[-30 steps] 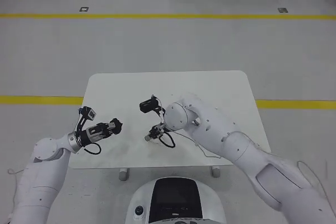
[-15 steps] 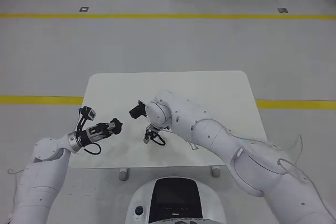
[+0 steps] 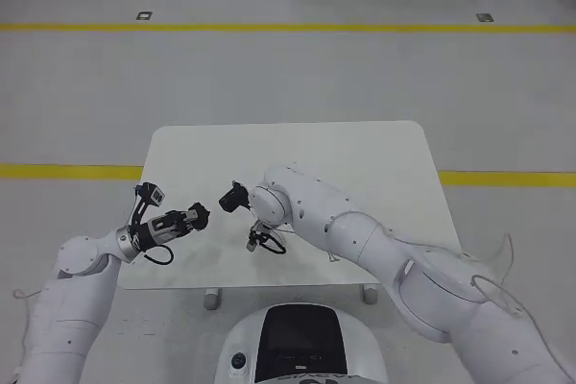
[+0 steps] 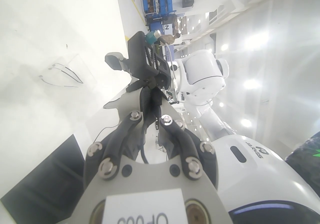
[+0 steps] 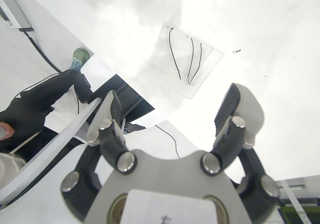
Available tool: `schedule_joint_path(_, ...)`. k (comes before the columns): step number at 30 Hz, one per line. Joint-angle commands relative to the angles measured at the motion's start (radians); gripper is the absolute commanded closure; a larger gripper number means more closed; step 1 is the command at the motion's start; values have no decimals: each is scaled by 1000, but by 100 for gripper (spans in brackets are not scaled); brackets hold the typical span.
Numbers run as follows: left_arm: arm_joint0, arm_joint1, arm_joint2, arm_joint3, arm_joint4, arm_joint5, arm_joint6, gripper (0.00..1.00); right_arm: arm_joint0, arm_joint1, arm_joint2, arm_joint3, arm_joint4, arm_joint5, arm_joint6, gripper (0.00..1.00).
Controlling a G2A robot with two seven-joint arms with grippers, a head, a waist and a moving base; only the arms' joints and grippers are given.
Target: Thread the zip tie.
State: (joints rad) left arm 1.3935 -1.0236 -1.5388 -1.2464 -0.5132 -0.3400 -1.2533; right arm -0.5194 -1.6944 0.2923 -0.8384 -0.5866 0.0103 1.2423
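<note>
Zip ties [image 5: 191, 60] lie faint inside clear pouch [image 5: 162, 60]; right jaws spread, left jaws pressed together.

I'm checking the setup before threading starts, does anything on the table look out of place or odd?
Nothing looks spilled or damaged. The black zip ties lie loosely curved in a clear bag flat on the table, ahead of the right gripper, whose fingers are open. A few small dark specks dot the table beside the bag.

Far table [image 3: 365, 154] open, narrow gap between left gripper [image 4: 150, 100] and right gripper [image 5: 173, 92] (flat bag [image 5: 186, 60] nearby)
</note>
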Motion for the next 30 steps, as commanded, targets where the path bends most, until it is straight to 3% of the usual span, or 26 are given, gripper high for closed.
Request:
schedule_joint_path(1, 0, 0, 0, 0, 0, 0, 0, 100, 0, 0, 0, 0, 0, 1, 1, 0)
schedule_joint_path(9, 0, 0, 0, 0, 0, 0, 0, 100, -23, 9, 14, -36, -52, -22, -28, 0)
schedule_joint_path(11, 0, 0, 0, 0, 0, 0, 0, 100, -27, 11, 18, -43, -59, -31, -23, 53)
schedule_joint_path(14, 0, 0, 0, 0, 0, 0, 0, 100, -37, 14, 25, -50, -69, -43, -24, 67)
schedule_joint_path(15, 0, 0, 0, 0, 0, 0, 0, 100, -41, 15, 29, -50, -69, -44, -26, 85)
schedule_joint_path(16, 0, 0, 0, 0, 0, 0, 0, 100, -45, 16, 33, -49, -69, -47, -28, 96)
schedule_joint_path(17, 0, 0, 0, 0, 0, 0, 0, 100, -48, 17, 37, -47, -69, -48, -31, 100)
schedule_joint_path(25, 0, 0, 0, 0, 0, 0, 0, 100, -72, 17, 57, -22, -80, -79, -60, 100)
schedule_joint_path(30, 0, 0, 0, 0, 0, 0, 0, 100, -87, 5, 46, 10, -95, -129, -83, 100)
